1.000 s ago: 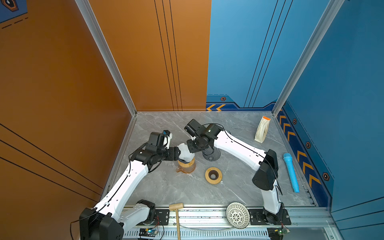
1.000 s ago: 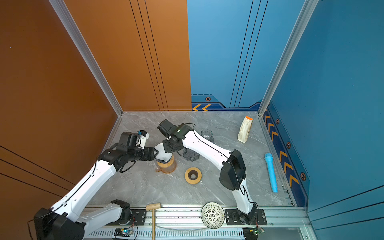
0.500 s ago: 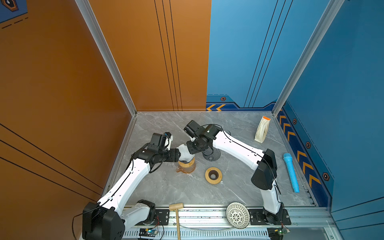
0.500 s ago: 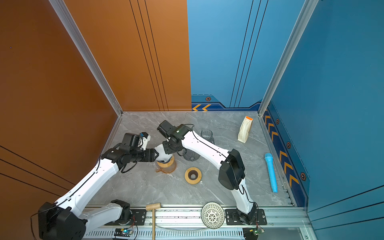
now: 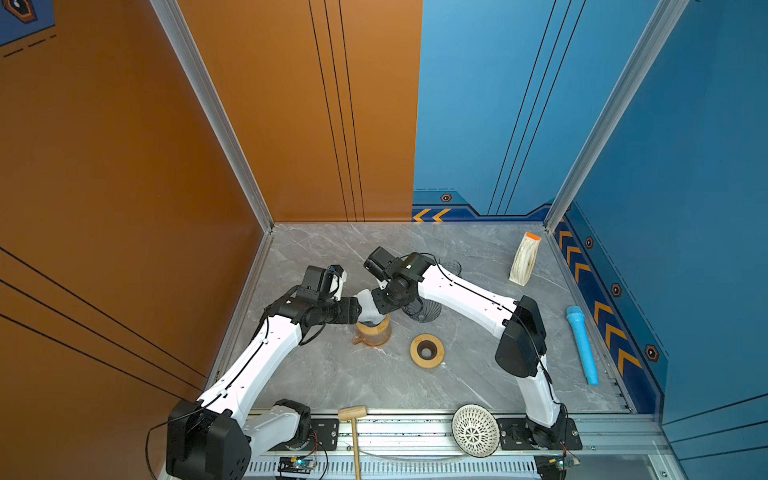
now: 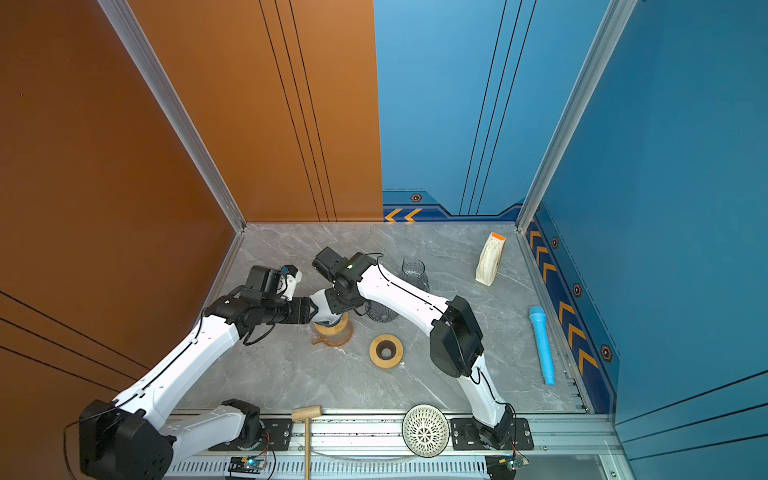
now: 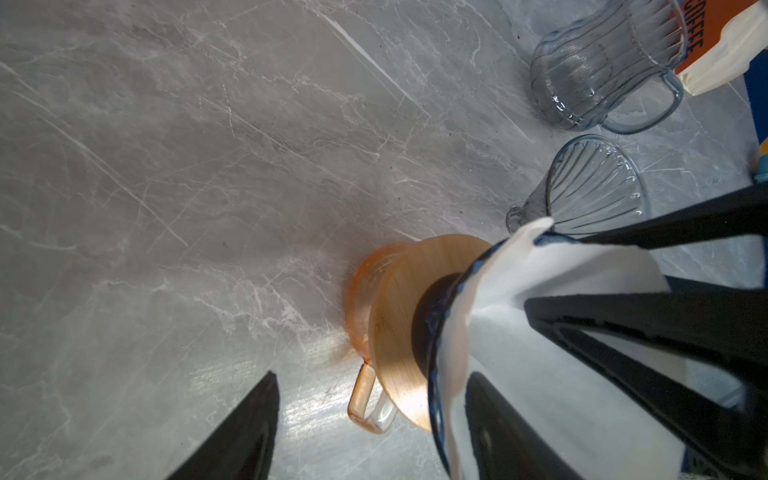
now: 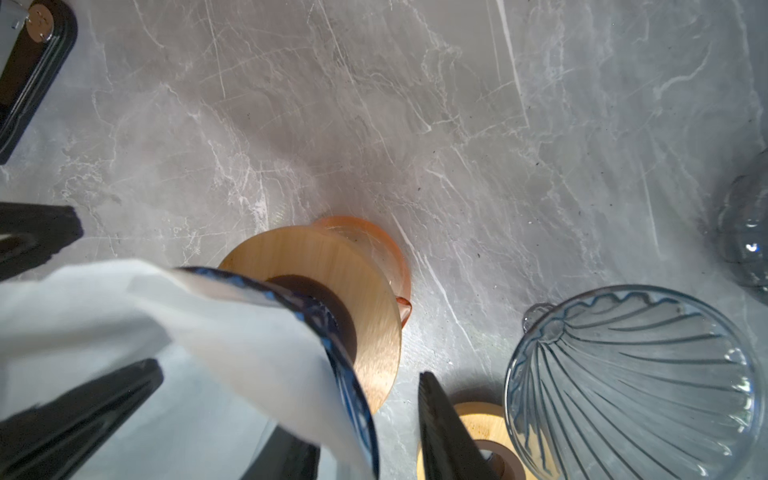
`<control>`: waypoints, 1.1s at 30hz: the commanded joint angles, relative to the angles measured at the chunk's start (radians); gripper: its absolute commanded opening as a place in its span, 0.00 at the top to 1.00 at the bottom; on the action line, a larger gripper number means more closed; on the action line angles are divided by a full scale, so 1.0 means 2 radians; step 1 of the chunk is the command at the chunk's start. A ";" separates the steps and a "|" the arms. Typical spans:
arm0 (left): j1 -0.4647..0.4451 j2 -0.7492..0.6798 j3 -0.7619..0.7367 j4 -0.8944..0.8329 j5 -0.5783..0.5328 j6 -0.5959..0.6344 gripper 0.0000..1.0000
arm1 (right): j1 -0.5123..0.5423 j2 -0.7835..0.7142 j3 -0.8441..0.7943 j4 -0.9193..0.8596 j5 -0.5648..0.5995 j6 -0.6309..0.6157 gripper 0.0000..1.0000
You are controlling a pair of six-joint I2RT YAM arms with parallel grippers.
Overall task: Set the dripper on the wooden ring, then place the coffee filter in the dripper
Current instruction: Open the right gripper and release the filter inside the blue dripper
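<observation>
In both top views the two arms meet over the amber jug [image 5: 372, 337], which stands toward nine o'clock of the counter's [image 5: 332, 382] middle. The white filter [image 5: 365, 302] stands on top of it. The left hand [image 5: 360, 309] comes at it from nine o'clock and the right hand [image 5: 375, 303] from about two o'clock, so each can work an opposite side of the paper. A clear glass cone [image 5: 422, 309] sits at two o'clock from the jug, under the right arm. A wooden ring [image 5: 414, 352] lies at four o'clock.

In the left wrist view the filter [image 7: 573, 270] is inside the blue dripper [image 7: 434, 361], which rests in a wooden collar [image 7: 399, 316] on the jug. The paper's edge rises above the glass rim in loose waves, so I judge it in place but not yet pressed flat. The left hand is released, its jaws part open. One finger [image 7: 503, 440] is down inside the paper cone; the other [image 7: 245, 436] hangs outside, clear of the jug. The inner finger is probably there to push the paper against the wall. The right hand's fingers [image 7: 644, 307] reach in from the far side.

In the right wrist view the right hand straddles the dripper's rim [image 8: 353, 395]. One finger [image 8: 449, 440] is outside, with bare counter showing between it and the glass. The other [image 8: 282, 461] is inside, half hidden under a fold of paper. This hand too is released and grips nothing. The paper slumps in a soft fold here, which looks like what is left to smooth.
</observation>
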 commanded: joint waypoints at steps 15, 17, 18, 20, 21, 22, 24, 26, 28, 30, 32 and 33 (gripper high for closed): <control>0.006 0.003 -0.006 -0.001 0.014 0.007 0.29 | 0.002 0.022 0.004 -0.026 0.022 0.006 0.59; 0.007 0.006 -0.006 0.001 0.016 0.007 0.29 | 0.002 0.023 0.004 -0.028 0.030 0.006 0.59; 0.006 0.008 -0.005 0.001 0.016 0.007 0.29 | 0.001 0.024 0.004 -0.029 0.035 0.006 0.59; 0.007 0.011 -0.004 0.002 0.017 0.007 0.29 | 0.001 0.024 0.005 -0.031 0.039 0.006 0.59; 0.007 0.012 -0.004 0.004 0.017 0.007 0.29 | 0.001 0.026 0.005 -0.030 0.041 0.005 0.59; 0.007 0.013 -0.004 0.004 0.017 0.007 0.29 | 0.001 0.027 0.005 -0.031 0.040 0.005 0.59; 0.007 0.017 -0.003 0.004 0.018 0.008 0.29 | 0.001 0.033 0.009 -0.033 0.038 0.004 0.59; 0.007 0.018 -0.003 0.005 0.018 0.008 0.29 | 0.001 0.039 0.013 -0.038 0.035 0.001 0.59; 0.007 0.019 -0.002 0.005 0.019 0.009 0.29 | 0.002 0.043 0.018 -0.039 0.035 0.000 0.59; 0.007 0.019 -0.001 0.005 0.019 0.009 0.29 | 0.002 0.044 0.022 -0.040 0.032 0.000 0.59; 0.007 0.020 0.001 0.004 0.018 0.010 0.29 | 0.002 0.047 0.026 -0.040 0.028 -0.002 0.59; 0.007 0.020 0.001 0.004 0.018 0.010 0.29 | 0.002 0.047 0.027 -0.040 0.028 -0.003 0.59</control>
